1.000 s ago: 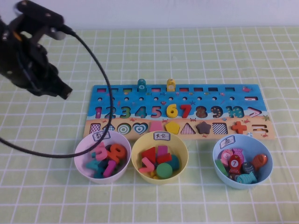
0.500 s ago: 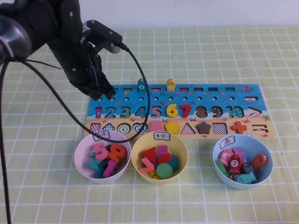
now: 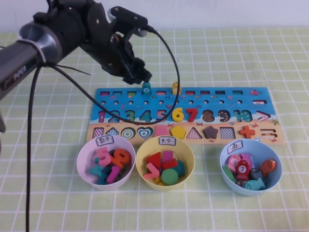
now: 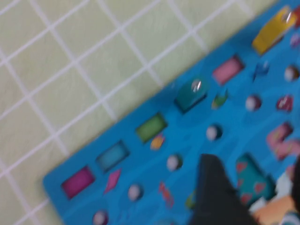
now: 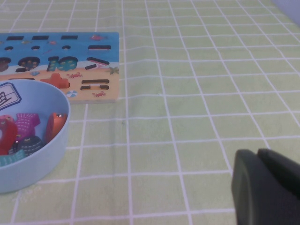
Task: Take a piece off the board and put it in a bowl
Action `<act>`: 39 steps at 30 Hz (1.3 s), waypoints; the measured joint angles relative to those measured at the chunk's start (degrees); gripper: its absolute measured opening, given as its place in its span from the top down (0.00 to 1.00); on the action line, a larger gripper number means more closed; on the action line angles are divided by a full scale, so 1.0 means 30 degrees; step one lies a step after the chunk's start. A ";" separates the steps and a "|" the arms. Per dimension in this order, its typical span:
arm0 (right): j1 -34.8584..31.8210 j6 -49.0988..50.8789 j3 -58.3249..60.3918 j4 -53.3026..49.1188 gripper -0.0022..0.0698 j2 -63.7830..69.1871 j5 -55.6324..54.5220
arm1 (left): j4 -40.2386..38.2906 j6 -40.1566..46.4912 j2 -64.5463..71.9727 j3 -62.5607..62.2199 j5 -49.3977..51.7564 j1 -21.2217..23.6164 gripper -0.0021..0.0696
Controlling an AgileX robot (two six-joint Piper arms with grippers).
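Observation:
The board [image 3: 207, 99] lies across the middle of the table. The teal piece [image 3: 146, 89] with its white 4 circle stands upright at the board's far edge, next to a yellow token [image 3: 176, 88]. My left gripper [image 3: 140, 77] hovers just behind and left of the piece, apart from it. In the left wrist view the piece [image 4: 191, 93] lies ahead of the open, empty left gripper [image 4: 255, 187], over the board [image 4: 140, 159]. The light blue bowl [image 3: 223, 162] with its paper label sits front right, holding several fish tokens. My right gripper [image 5: 262, 187] is shut and empty, low over the cloth beside the bowl [image 5: 42, 154].
A pink bowl [image 3: 83, 157] of numbers and a yellow bowl [image 3: 189, 157] of shapes stand in front of the board. The left arm's black cable [image 3: 176, 67] arches over the board's left half. A green checked cloth [image 3: 270, 58] covers the table.
My left arm has swung from the far left toward the right, and its gripper now sits close behind the teal piece. The pieces and bowls have not moved.

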 joint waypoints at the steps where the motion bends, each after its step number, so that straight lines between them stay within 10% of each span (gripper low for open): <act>1: 0.0000 0.0000 0.0000 0.0000 0.99 0.0000 0.0000 | -0.0391 -0.0016 0.0223 -0.0211 -0.0249 0.0000 0.49; 7: 0.0000 0.0000 0.0000 0.0000 0.99 0.0000 0.0000 | -0.0538 -0.1637 0.1677 -0.1195 -0.1951 0.0000 0.30; 39: 0.0000 0.0000 0.0000 0.0000 0.99 0.0000 0.0027 | -0.0285 -0.4131 0.4911 -0.1374 -0.5390 -0.0394 0.29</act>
